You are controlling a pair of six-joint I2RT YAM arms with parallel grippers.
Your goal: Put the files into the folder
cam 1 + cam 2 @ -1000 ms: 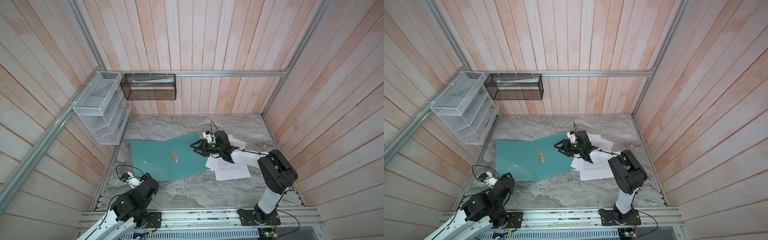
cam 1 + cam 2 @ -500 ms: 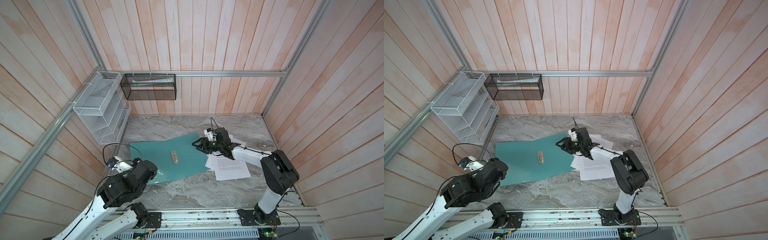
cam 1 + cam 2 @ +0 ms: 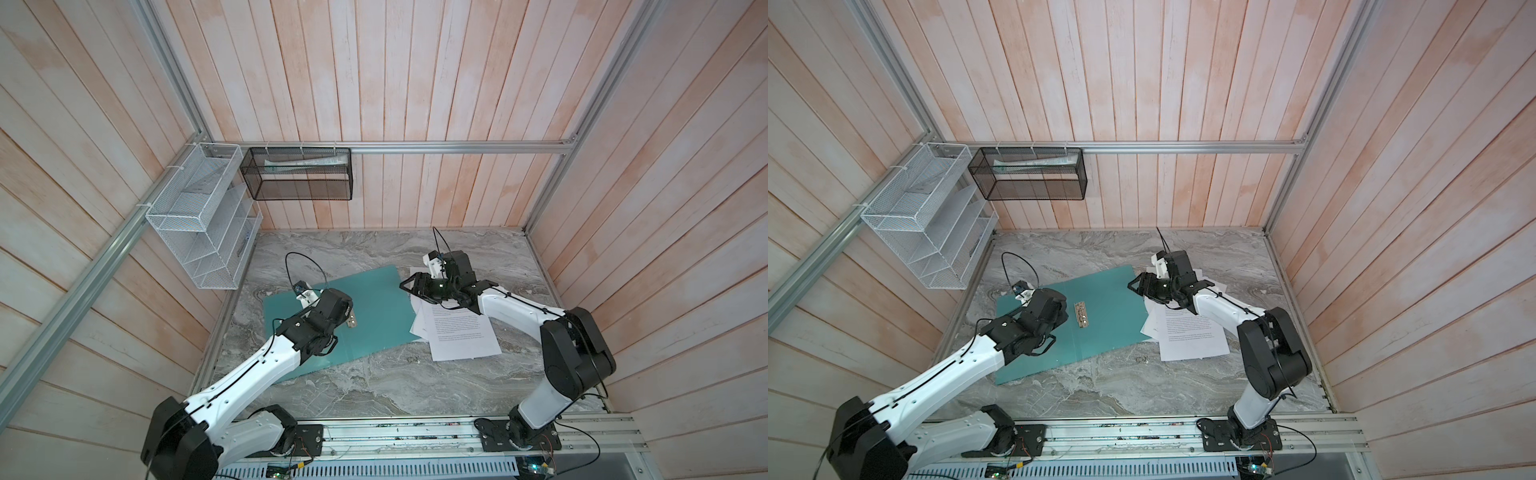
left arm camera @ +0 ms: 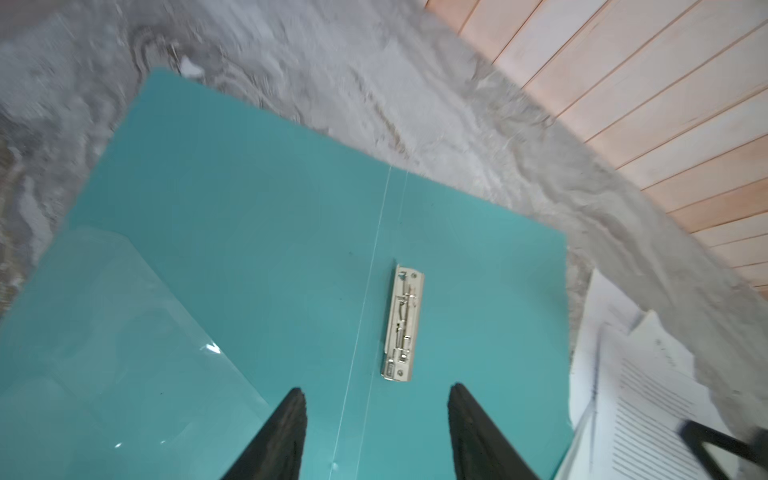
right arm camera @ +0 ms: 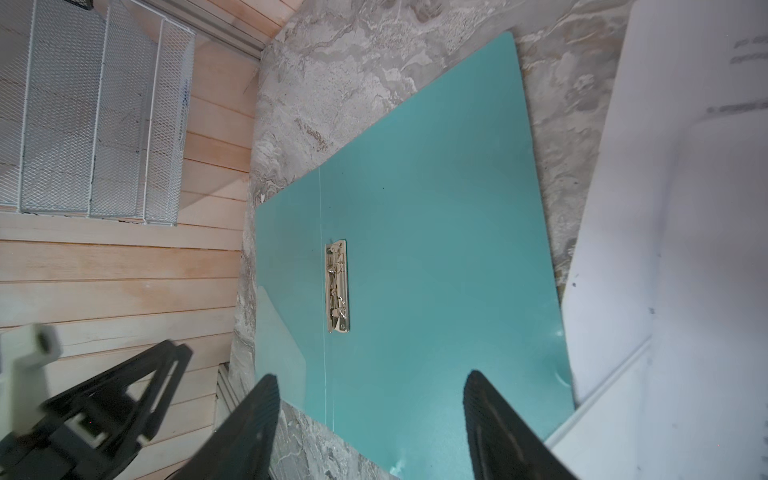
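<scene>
A: Where is the folder point(image 3: 374, 316) lying?

B: It is lying open and flat on the marble desk point(image 3: 374, 386), running at a slant from the left edge toward the middle, with its metal clip point(image 3: 1081, 314) facing up near the spine. The files point(image 3: 461, 336) are sitting in a loose fan at its right edge, one corner seeming to overlap the cover, though the wrist views are blurring that join.

A: And the grippers?

B: The left gripper point(image 4: 376, 432) is hovering over the folder's spine, jaws parted and gripping nothing. The right gripper point(image 5: 370, 428) is hanging above the folder's right edge beside the papers, jaws spread wide, also carrying nothing.

A: Room to move?

B: Bare marble is lying open along the front edge and across the back of the desk.
</scene>
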